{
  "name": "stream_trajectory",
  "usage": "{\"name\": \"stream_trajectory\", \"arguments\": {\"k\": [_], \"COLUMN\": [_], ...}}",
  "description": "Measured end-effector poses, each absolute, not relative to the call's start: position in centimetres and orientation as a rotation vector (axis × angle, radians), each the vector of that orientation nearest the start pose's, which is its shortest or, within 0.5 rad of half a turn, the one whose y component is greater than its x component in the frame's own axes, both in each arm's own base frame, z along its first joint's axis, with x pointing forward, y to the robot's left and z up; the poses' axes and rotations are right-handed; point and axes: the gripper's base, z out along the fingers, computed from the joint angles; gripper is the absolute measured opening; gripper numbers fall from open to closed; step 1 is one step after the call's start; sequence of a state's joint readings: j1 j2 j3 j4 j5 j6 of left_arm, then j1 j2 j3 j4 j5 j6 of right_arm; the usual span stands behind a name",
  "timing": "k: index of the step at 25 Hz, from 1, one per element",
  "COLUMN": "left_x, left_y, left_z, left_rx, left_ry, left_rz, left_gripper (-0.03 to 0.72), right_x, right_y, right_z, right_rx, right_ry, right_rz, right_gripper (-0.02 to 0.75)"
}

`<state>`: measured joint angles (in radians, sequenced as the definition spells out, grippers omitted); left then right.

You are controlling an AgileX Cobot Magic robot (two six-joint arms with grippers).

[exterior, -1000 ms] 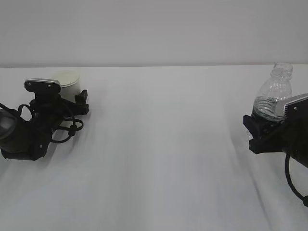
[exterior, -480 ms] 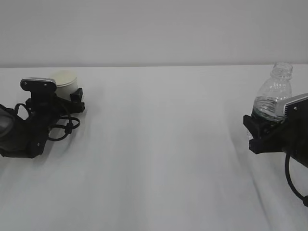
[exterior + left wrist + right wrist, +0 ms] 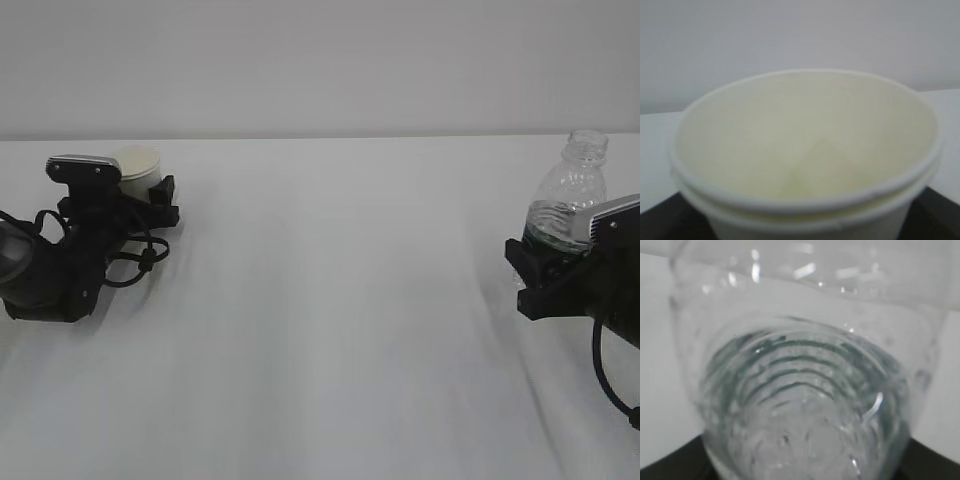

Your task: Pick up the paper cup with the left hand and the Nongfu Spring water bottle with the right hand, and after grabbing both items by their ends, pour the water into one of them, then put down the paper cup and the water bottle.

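Paper cup, small, white, rolled rim, cream inside: stands upright on the white cloth-covered table, far left, near the back edge. Seen from the left wrist view, the cup fills the frame; its inside looks dry, only a faint crease at the bottom, no liquid visible. A second rim line just under the top one, possibly two cups nested, cannot tell for sure.

Left hand, black arm with loose cables and a grey camera block, lies low on the table with its jaws around the lower part of the cup. Jaws stand wide; whether they press the cup wall cannot be told from here.

Nongfu Spring water bottle, small clear ribbed plastic, no cap, upright at the far right of the table. Clear water sits low in it, level roughly at the shoulder of the ribbed section. Right wrist view looks in through the ribbed wall, greenish tint in the rings.

Right hand, black arm with grey camera block, has its jaws closed around the bottle's lower body, holding it. Cup and bottle well apart, the whole table width between them.
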<state>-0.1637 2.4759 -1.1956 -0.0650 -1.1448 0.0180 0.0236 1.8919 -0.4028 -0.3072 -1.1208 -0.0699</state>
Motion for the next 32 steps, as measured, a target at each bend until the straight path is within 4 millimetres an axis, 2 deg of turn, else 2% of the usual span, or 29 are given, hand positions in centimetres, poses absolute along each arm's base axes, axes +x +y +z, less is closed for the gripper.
{"name": "stream_trajectory", "arguments": {"k": [4,15,21,27,32], "left_x": [44.4,44.4,44.4,43.1,41.3], "left_y": [-6.8,-6.8,-6.8,-6.6,-6.8], "left_z": [3.8,3.8,3.8,4.1,6.3], "left_rx": [0.082,0.082,0.082,0.088,0.140], "left_ry": [1.618,1.618,1.618,1.645,1.649], "left_rz": [-0.086,-0.086,-0.086,-0.085,-0.111], "left_gripper": [0.622,0.494,0.465,0.462,0.462], "right_x": [27.3,27.3,27.3,27.3,27.3], "right_y": [3.1,3.1,3.1,3.1,3.1], "right_z": [10.9,10.9,10.9,10.9,10.9], "right_rx": [-0.401,-0.401,-0.401,-0.401,-0.401], "right_ry": [1.818,1.818,1.818,1.818,1.818], "right_rz": [0.131,0.131,0.131,0.131,0.131], "right_gripper": [0.421,0.421,0.421,0.420,0.420]}}
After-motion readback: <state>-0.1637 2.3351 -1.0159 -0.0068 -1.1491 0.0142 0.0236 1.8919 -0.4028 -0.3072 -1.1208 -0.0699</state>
